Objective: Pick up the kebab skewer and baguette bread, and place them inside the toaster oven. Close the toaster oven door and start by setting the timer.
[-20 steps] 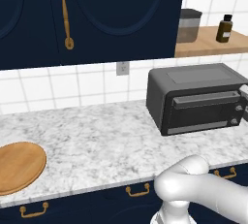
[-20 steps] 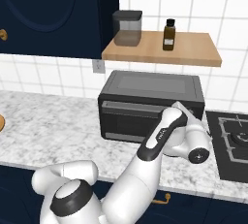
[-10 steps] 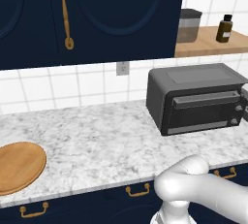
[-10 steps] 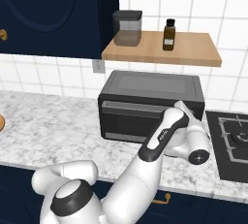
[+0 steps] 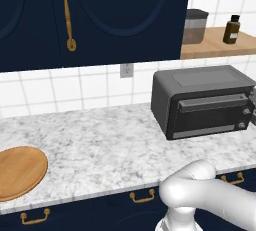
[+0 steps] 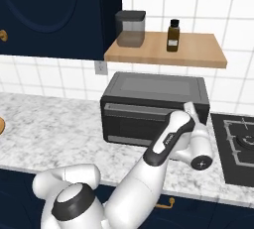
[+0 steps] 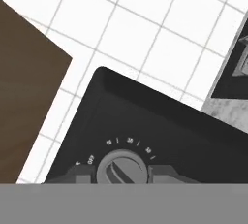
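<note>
Toaster oven: the dark grey boxy toaster oven (image 5: 207, 101) sits on the grey-white marbled worktop (image 5: 100, 147), back to the white tiled wall, its long side running along the wall and its front facing out toward the worktop's front edge.
Door: the wide dark grey toaster oven door (image 6: 136, 122) with its horizontal bar handle is shut, standing upright against the front.
Knobs: small round knobs sit in a column at the right end of the front (image 5: 245, 117); in the hand view a grey round timer dial (image 7: 121, 168) with printed marks around it lies between the finger tips.
Gripper: the two-finger gripper (image 7: 119, 174) is narrowed around that dial, a dark finger tip at each side of it; actual contact is hard to judge.
Arm: the white arm reaches across the oven's right front corner in the right base view.
Edges: a black stove top (image 6: 237, 148) lies just beside the oven's right side; a wooden shelf (image 6: 166, 50) with a dark bottle (image 6: 172, 35) and a grey canister (image 6: 130, 28) hangs above it.
Open room: bare worktop stretches left of the oven to a round wooden board (image 5: 19, 171) near the left edge.
</note>
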Motion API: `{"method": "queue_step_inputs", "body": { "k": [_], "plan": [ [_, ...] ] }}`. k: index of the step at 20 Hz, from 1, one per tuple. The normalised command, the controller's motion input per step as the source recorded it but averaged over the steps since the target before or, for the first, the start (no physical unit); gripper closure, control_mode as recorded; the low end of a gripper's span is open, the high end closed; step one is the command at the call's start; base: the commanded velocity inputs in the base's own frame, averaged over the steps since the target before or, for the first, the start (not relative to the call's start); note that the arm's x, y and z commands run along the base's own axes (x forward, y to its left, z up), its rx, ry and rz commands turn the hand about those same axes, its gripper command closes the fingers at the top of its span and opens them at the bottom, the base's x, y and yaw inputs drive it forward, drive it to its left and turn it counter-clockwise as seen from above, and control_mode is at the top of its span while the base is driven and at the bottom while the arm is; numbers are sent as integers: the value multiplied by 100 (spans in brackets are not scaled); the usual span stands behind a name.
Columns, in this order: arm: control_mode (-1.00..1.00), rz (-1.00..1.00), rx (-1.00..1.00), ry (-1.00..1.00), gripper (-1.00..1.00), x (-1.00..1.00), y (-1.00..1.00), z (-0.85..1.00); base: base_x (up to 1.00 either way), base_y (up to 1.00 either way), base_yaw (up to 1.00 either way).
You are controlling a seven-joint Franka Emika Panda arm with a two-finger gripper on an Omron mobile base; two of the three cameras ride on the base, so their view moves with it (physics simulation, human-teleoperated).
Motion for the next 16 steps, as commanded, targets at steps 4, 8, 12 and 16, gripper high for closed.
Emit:
{"method": "queue_step_inputs", "body": {
  "k": [4, 8, 12, 16],
  "plan": [
    [-100, -6, 26, -2, 100, 0, -8, 0, 0, 0, 0],
    [-100, -6, 26, -2, 100, 0, -5, 0, 0, 0, 0],
    [-100, -8, 24, -2, 100, 0, -1, 0, 0, 0, 0],
    [-100, -9, 24, -2, 100, 0, 0, 0, 0, 0, 0]
  ]
}}
